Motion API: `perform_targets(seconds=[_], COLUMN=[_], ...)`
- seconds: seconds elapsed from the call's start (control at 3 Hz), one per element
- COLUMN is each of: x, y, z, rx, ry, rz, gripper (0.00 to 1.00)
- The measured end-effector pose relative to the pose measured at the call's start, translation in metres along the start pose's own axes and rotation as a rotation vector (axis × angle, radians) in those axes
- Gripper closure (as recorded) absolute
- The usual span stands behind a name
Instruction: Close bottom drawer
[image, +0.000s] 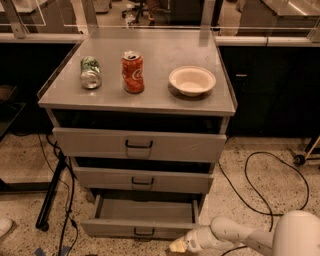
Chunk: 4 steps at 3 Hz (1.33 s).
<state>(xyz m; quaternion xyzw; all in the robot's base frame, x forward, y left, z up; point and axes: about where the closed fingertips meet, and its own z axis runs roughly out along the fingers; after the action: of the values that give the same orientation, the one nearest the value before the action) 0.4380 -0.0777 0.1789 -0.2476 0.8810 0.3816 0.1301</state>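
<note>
The bottom drawer (142, 227) of the grey metal cabinet is pulled out, showing its shallow empty tray and a small black wire handle (144, 233) on its narrow front. My gripper (178, 245) is low at the bottom of the view, just below the drawer front, near its lower right corner, at the end of my white arm (240, 236) that reaches in from the right. Its tip is close to the drawer front; I cannot tell if it touches.
The middle drawer (142, 180) and top drawer (139, 144) stand slightly out. On the cabinet top are a green can on its side (90, 72), an upright red can (133, 72) and a white bowl (192, 80). A black cable (260, 185) loops on the floor at right; a dark stand leg (50, 195) is left.
</note>
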Motion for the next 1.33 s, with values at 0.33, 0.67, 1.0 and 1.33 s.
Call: perform_targets(seconds=[0.33,0.67,1.0,1.33], x=[-0.016,-0.033,-0.044,-0.045], y=[-0.003,-0.007,-0.012,-0.012], z=[0.002,0.005,0.008,0.008], rx=[-0.060,-0.077,-0.074,-0.074], ry=[-0.046,-0.071,-0.083,-0.084], rz=[-0.042,-0.104,-0.139,-0.140], gripper=[0.88,1.00,1.00,0.81])
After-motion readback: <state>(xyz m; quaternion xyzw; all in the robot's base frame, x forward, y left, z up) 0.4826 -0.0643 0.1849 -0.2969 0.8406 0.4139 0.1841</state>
